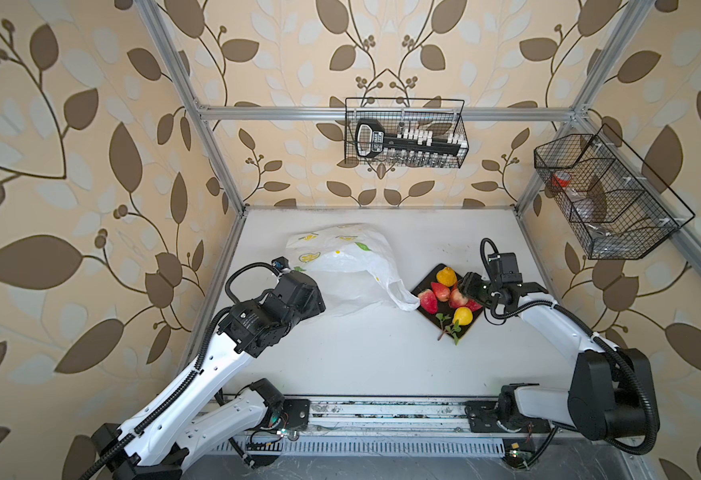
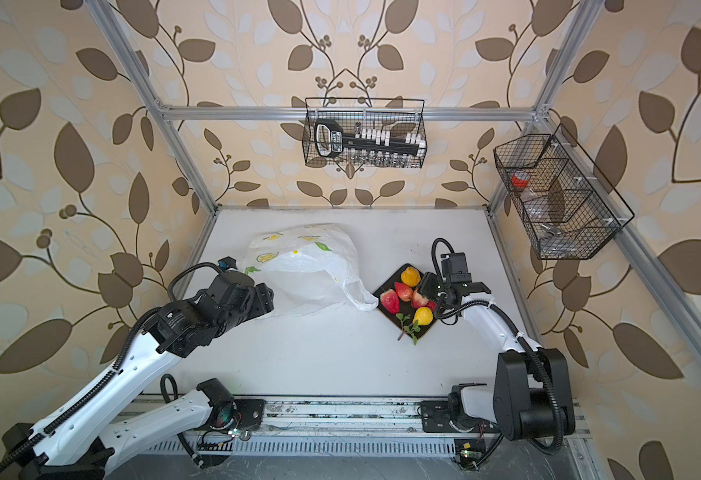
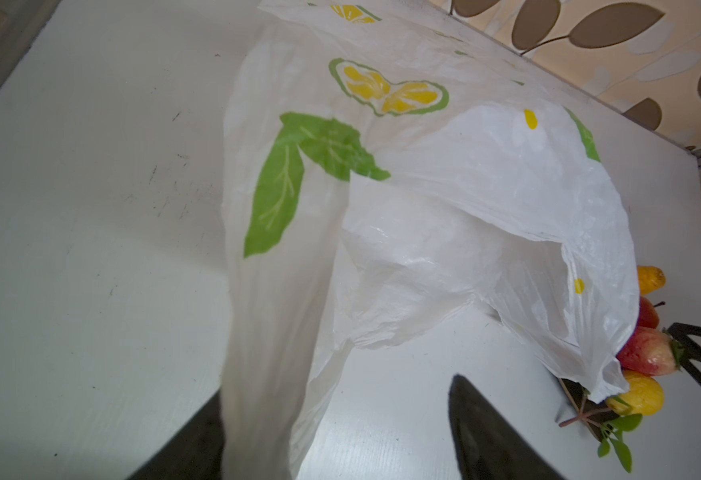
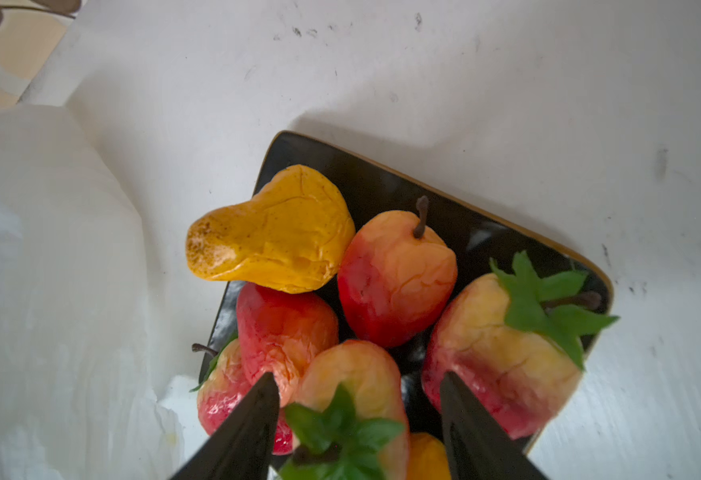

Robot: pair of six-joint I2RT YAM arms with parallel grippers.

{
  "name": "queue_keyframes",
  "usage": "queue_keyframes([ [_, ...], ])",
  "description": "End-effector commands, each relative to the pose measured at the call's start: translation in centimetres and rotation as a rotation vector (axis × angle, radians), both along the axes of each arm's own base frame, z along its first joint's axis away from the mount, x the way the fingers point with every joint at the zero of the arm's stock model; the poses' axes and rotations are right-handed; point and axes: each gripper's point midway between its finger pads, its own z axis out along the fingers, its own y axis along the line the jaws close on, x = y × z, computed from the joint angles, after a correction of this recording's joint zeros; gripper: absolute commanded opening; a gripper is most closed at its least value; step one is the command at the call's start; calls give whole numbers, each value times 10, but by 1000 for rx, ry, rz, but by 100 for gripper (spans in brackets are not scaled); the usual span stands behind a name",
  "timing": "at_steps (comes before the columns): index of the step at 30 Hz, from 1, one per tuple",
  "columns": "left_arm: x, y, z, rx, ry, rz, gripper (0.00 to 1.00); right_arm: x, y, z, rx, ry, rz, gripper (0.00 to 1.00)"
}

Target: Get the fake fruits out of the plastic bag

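Right tool (image 4: pixel 358 376) jaws apart, straddling one of the fake fruits (image 4: pixel 394 274) heaped on dark plate (image 4: pixel 365 178). Left tool (image 3: pixel 336 386) wide, film of plastic bag (image 1: pixel 340 266) between fingers (image 3: pixel 477 424); bag slumped on desk (image 1: pixel 382 357).

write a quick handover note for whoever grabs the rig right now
Pincers: the left pincer is open, raised over the plastic bag, with film draped over one finger. The right pincer is open, straddling a red fruit on the dark plate, with a gap on one side.
Things: the fake fruits are piled on the plate, including the orange lumpy one and the yellow one with the twig. The bag lies slack on the table, one handle at the plate's edge.
Done: no fruit shows in the bag's mouth.
Left: check the bag's hidden folds, then lift both arms clear.
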Motion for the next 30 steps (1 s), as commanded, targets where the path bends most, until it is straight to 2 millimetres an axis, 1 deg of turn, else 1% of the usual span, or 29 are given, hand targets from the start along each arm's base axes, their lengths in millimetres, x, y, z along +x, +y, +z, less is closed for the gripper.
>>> queue_keyframes([
  [1, -4, 18, 15, 34, -32, 58, 88, 2, -14, 27, -59, -70, -26, 71],
  [2, -4, 20, 19, 42, -40, 63, 91, 3, -16, 34, -73, -88, -29, 72],
  [3, -4, 22, 25, 48, -52, 67, 98, 2, -20, 40, -92, -100, -36, 73],
  [8, -1, 31, 51, 102, -100, 70, 99, -5, -43, 76, -194, -218, -115, 75],
  [10, 3, 36, 60, 143, -127, 81, 99, -11, -60, 87, -260, -283, -186, 75],
  [11, 6, 39, 63, 169, -141, 88, 99, -13, -66, 91, -284, -311, -216, 75],
  [13, 15, 45, 68, 232, -178, 111, 99, -19, -86, 96, -360, -388, -313, 75],
  [15, 29, 47, 69, 287, -221, 122, 99, -23, -101, 98, -425, -455, -386, 75],
  [16, 38, 49, 68, 309, -244, 136, 99, -25, -107, 94, -458, -476, -409, 75],
  [17, 45, 51, 67, 325, -257, 138, 99, -24, -110, 93, -481, -504, -425, 75],
  [19, 64, 49, 58, 335, -274, 126, 98, -22, -118, 82, -542, -528, -449, 74],
  [20, 72, 46, 51, 329, -268, 107, 98, -21, -122, 79, -558, -532, -467, 74],
  [22, 88, 39, 30, 305, -224, 54, 96, -17, -126, 70, -586, -520, -487, 74],
  [24, 94, 39, 8, 296, -157, 52, 94, -14, -129, 65, -599, -513, -501, 73],
  [26, 99, 42, -10, 300, -140, 55, 93, -9, -128, 62, -613, -536, -481, 74],
  [29, 106, 51, -26, 319, -220, 66, 93, 1, -120, 54, -613, -578, -422, 75],
  [30, 107, 59, -30, 350, -249, 81, 93, 5, -117, 51, -605, -585, -394, 75],
])
